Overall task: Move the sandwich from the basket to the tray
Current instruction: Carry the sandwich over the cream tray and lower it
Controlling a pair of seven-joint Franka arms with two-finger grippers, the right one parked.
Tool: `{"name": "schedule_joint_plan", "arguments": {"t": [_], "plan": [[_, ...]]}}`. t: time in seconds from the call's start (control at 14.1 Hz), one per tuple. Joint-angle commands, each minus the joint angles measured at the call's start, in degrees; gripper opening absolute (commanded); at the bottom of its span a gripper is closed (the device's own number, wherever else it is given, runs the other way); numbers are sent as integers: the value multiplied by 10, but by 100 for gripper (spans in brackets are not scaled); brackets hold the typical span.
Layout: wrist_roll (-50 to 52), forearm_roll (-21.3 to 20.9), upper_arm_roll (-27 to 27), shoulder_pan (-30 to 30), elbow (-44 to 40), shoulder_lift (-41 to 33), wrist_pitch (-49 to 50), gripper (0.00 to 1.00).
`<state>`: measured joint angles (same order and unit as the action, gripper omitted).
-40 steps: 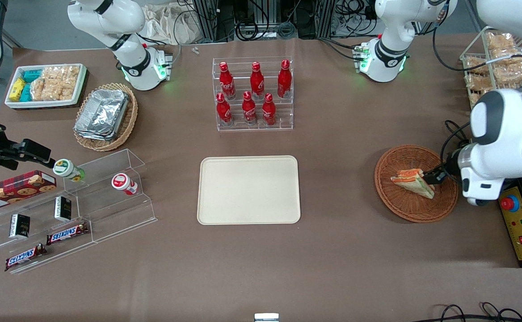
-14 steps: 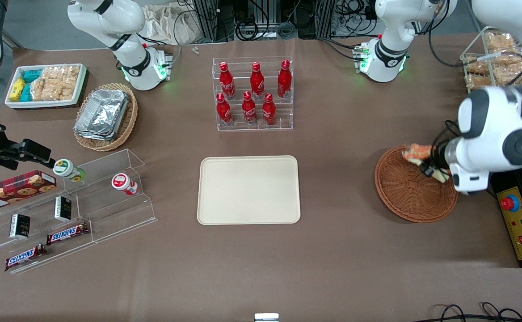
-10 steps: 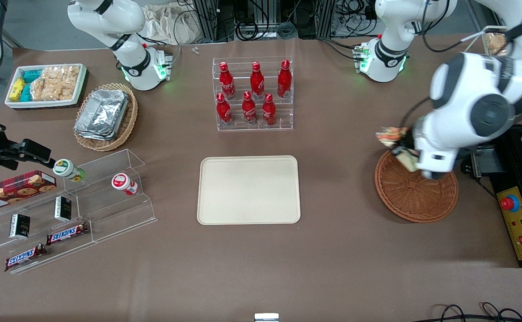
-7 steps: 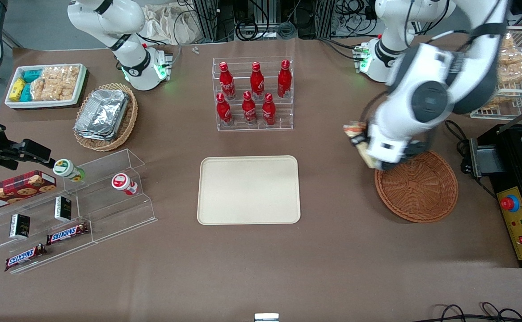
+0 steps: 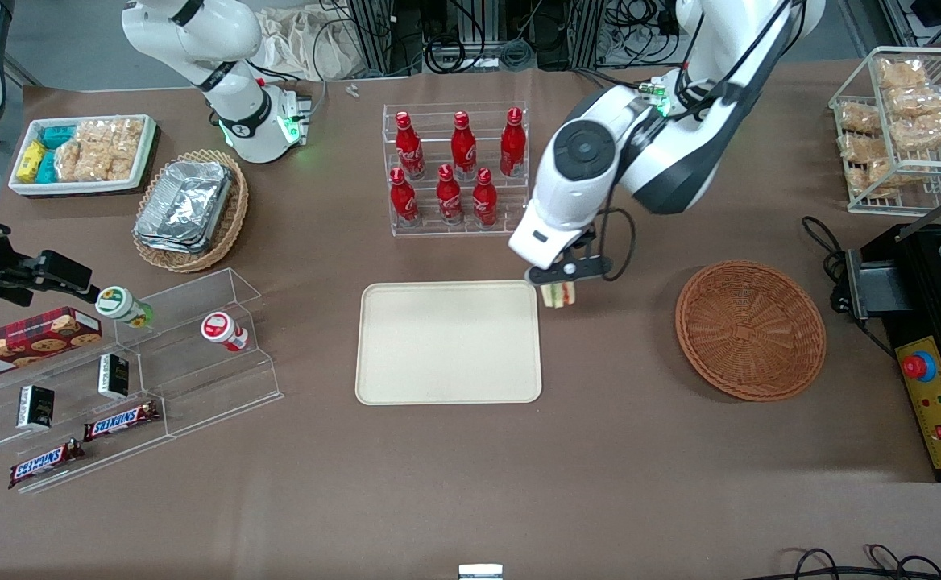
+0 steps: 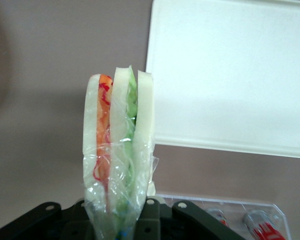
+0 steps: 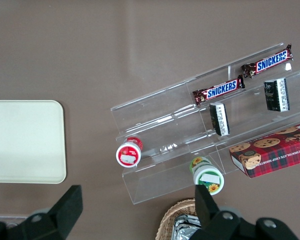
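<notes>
My left gripper (image 5: 557,278) is shut on the sandwich (image 5: 559,293), a plastic-wrapped wedge of white bread with orange-red and green filling. It hangs in the air just off the corner of the cream-beige tray (image 5: 448,342) that lies nearest the bottle rack, toward the basket. The wrist view shows the sandwich (image 6: 119,160) held upright between the fingers, with the tray (image 6: 230,75) beside it. The round reddish-brown wicker basket (image 5: 750,329) holds nothing and lies toward the working arm's end of the table.
A clear rack of red bottles (image 5: 456,167) stands close to the arm, farther from the camera than the tray. A wire rack of snack packets (image 5: 897,121) and a black control box (image 5: 938,403) lie at the working arm's end. Clear shelves with snacks (image 5: 116,379) lie at the parked arm's end.
The gripper has lifted the sandwich out of the basket and carried it sideways to the tray's corner. The basket now holds nothing.
</notes>
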<state>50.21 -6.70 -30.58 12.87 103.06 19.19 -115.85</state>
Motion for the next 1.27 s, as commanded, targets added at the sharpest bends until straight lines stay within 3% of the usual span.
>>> {"name": "schedule_joint_plan", "arguments": {"t": [0.0, 0.07, 0.35, 0.92, 1.06, 1.13, 1.2], "plan": [[-1, -89, 1, 22, -12, 57, -36, 0], [-2, -115, 0, 22, -14, 75, -45, 0], [-25, -151, 0, 22, -16, 135, -119, 0], [-26, -157, 10, 19, -37, 204, -188, 0], [-28, -175, 10, 17, -47, 214, -188, 2], [-28, -177, 10, 16, -47, 214, -188, 27], [-28, -178, 10, 16, -48, 215, -188, 69]]}}
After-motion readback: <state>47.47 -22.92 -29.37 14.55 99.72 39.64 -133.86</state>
